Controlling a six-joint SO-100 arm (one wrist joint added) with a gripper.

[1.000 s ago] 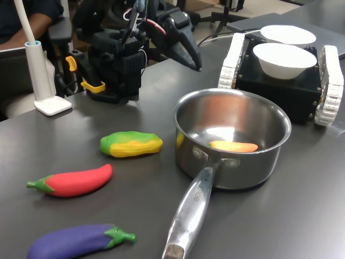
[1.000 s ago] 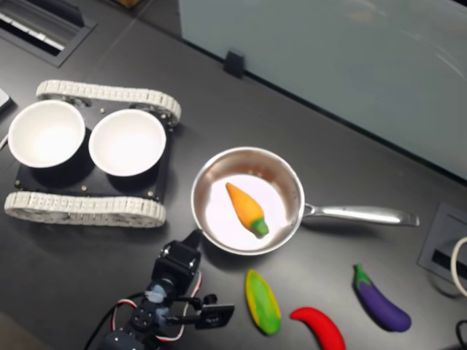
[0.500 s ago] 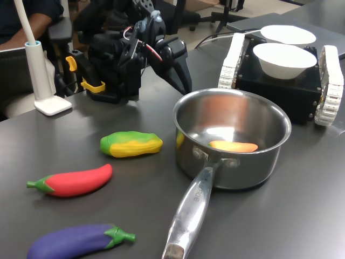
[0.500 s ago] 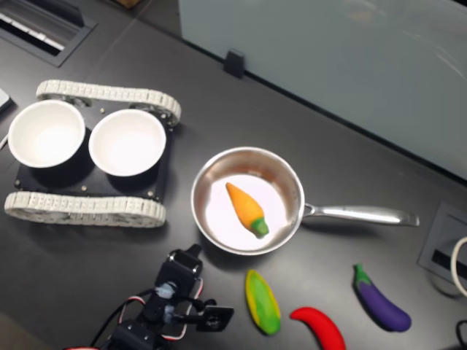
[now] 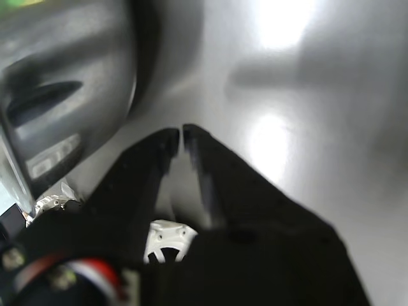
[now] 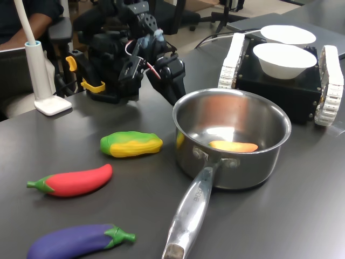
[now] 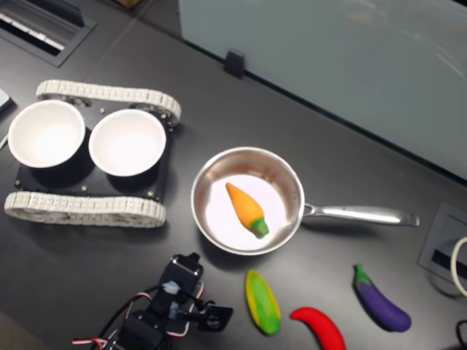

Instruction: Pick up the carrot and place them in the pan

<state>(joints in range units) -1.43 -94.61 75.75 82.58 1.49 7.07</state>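
The orange carrot lies flat on the floor of the steel pan, its green end toward the second exterior view's bottom. The pan's long handle points to the second exterior view's right. My gripper hangs low over the table just outside the pan's rim, on the arm's side. It is shut, with its black fingertips almost touching and nothing between them. In the wrist view the pan's outer wall is close beside the fingers.
A corn cob, a red chili and a purple eggplant lie near the pan. Two white bowls sit on a tracked black base. A white stand and a person's arm are to the left of the arm in the first exterior view.
The shut gripper has pulled back from beside the pan toward the arm's base and dropped lower. The carrot and pan have not moved.
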